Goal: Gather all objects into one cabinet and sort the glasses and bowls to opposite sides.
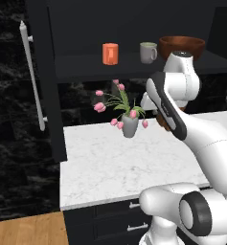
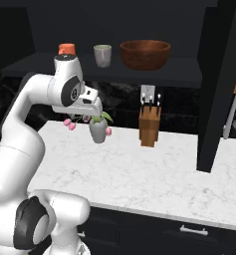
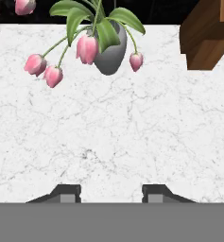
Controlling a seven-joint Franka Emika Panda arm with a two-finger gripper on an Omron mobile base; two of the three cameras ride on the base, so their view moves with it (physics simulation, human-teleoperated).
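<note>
While the orange mug [image 1: 110, 53], grey mug [image 1: 148, 52] & wooden bowl [image 1: 181, 47] are sitting on the cabinet shelf [image 1: 86, 67], I'm hovering over the marble counter [image 3: 111, 123] w/ my gripper [image 3: 111, 193] parted, holding nothing. I'm keeping clear of the tulip vase [image 3: 109, 54]; my wrist is pointing down.

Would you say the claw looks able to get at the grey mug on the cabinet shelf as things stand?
Probably yes: the cabinet door stands open, the grey mug sits near the shelf's front with space either side, and the claw is empty.
</note>
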